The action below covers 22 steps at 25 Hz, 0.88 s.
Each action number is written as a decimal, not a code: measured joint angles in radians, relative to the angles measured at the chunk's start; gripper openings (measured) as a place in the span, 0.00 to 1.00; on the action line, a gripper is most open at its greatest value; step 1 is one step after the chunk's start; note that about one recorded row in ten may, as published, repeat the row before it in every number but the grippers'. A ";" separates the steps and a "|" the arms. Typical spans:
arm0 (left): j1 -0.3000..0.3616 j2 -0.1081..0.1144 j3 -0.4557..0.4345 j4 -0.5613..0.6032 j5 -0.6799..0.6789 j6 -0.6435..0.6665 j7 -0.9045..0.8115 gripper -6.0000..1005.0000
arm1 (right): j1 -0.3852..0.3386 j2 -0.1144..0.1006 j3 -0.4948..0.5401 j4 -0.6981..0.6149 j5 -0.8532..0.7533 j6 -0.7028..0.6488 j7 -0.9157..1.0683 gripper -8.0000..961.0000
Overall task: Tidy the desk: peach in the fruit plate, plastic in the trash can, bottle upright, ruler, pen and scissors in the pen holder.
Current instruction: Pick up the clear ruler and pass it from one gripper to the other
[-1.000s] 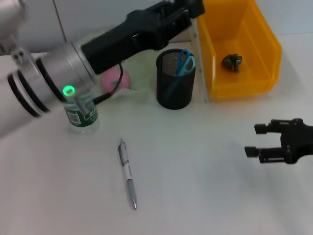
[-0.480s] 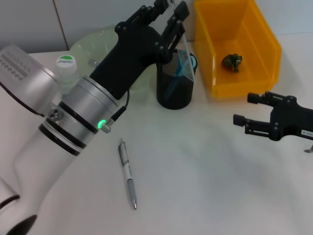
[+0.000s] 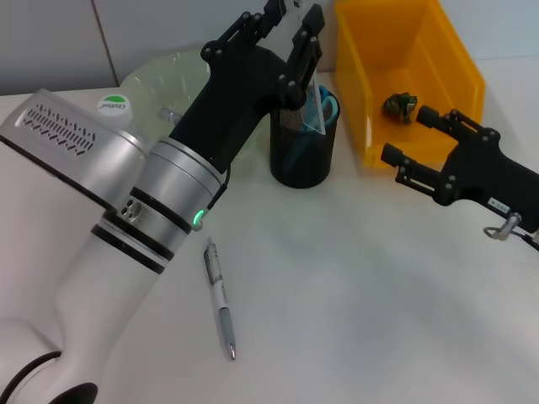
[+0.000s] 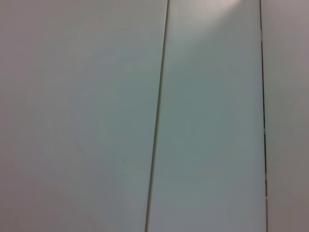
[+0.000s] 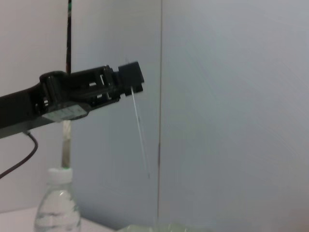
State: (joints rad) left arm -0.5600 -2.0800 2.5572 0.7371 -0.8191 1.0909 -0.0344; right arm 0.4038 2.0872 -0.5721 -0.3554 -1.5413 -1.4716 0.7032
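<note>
The clear plastic ruler [image 3: 313, 105] is the thing in hand: it hangs upright, its top pinched by the left gripper [image 3: 290, 21] at twelve o'clock of the head view, its lower end hanging in the air above the black mesh pen holder [image 3: 301, 139]. The blue-handled scissors [image 3: 324, 105] stand in the same holder. So the step looks like holding the ruler up for the right gripper to take; the next move would call for the right gripper to come to the ruler.

After that, the silver ballpoint pen [image 3: 219, 299] is the one item left lying on the white desk [image 3: 362, 303], at about seven o'clock from the holder. The clear water bottle [image 3: 112, 118] with its white cap stands upright at nine o'clock, beside the pale green fruit plate [image 3: 164, 71]. The yellow plastic bin [image 3: 408, 80] at two o'clock holds a small dark green crumpled scrap [image 3: 400, 105].

The right gripper [image 3: 421, 139] hovers with its fingers spread and nothing between them, near the bin's front wall.

Hidden: the left arm covers most of the plate, so the peach cannot be seen. The left wrist view shows only blank wall panels. In the right wrist view the ruler is a thin line below the left gripper [image 5: 126, 79].
</note>
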 joint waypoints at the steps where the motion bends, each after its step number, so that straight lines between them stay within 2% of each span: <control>1: -0.002 0.000 0.005 0.003 -0.007 0.000 0.004 0.40 | 0.008 0.000 -0.001 0.020 0.018 -0.002 -0.030 0.70; 12: -0.022 0.000 0.008 0.021 -0.020 -0.021 0.011 0.41 | 0.118 0.002 0.021 0.247 0.118 -0.013 -0.343 0.69; 22: -0.042 0.000 0.014 0.020 -0.054 -0.052 0.062 0.41 | 0.185 0.004 0.024 0.283 0.123 -0.014 -0.367 0.68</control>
State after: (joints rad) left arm -0.6022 -2.0801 2.5707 0.7572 -0.8734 1.0388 0.0271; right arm 0.5893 2.0910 -0.5479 -0.0720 -1.4188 -1.4858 0.3358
